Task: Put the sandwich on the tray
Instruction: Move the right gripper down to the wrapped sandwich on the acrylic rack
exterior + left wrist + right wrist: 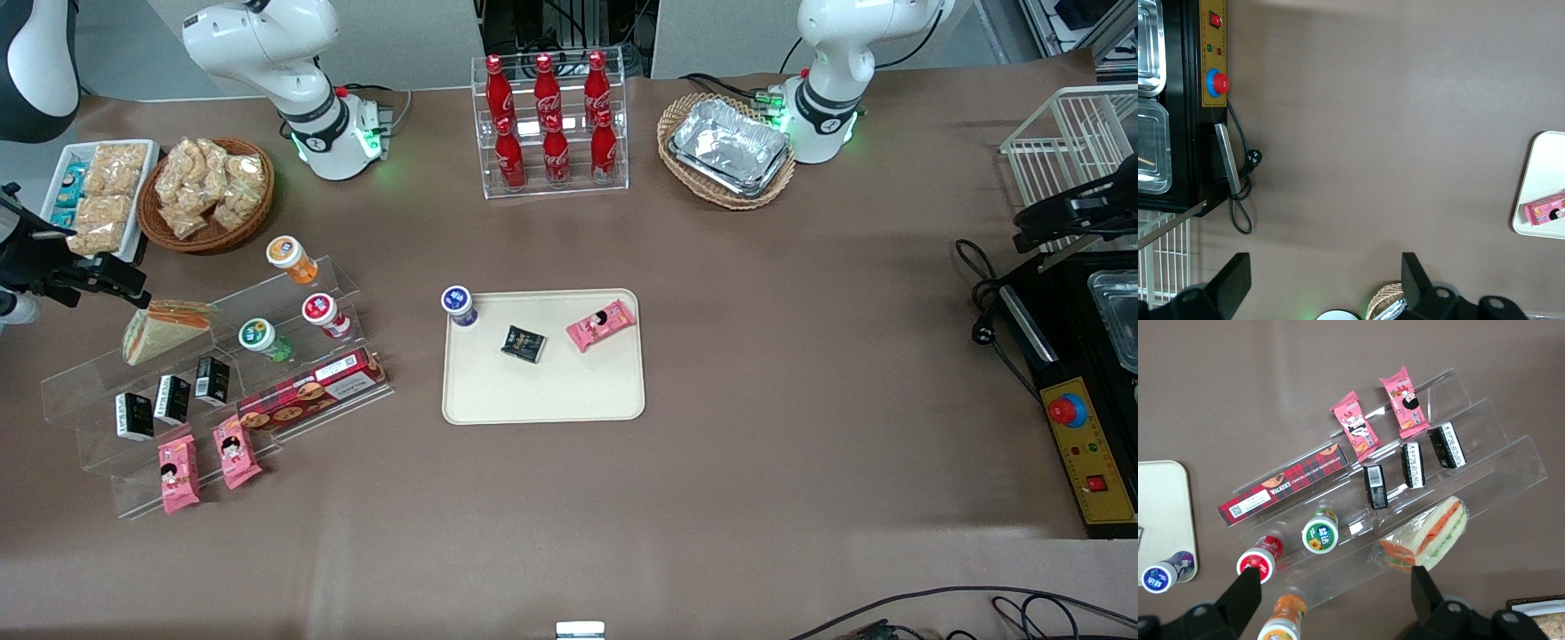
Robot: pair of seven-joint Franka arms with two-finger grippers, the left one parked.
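Note:
The sandwich (pixel 164 329), a wrapped triangular wedge with orange and green filling, lies on the top step of a clear acrylic stand (pixel 213 382) toward the working arm's end of the table. It also shows in the right wrist view (pixel 1426 535). The cream-beige tray (pixel 551 396) lies mid-table and holds a blue-capped bottle (pixel 458 305), a black packet (pixel 523 343) and a pink packet (pixel 602 324). My gripper (pixel 89 271) hovers high beside the sandwich, nearer the table's end; in the right wrist view it (pixel 1335 590) is open and empty, one finger (pixel 1423 587) just by the sandwich's edge.
The stand also carries orange (pixel 291 259), red (pixel 324 314) and green (pixel 260 338) capped bottles, black packets (pixel 171 400), a tartan biscuit box (pixel 311 389) and pink packets (pixel 206 462). A snack basket (pixel 207 191) and white snack tray (pixel 98 196) stand farther back. A cola rack (pixel 551 124) and foil-tray basket (pixel 729 149) stand at the back.

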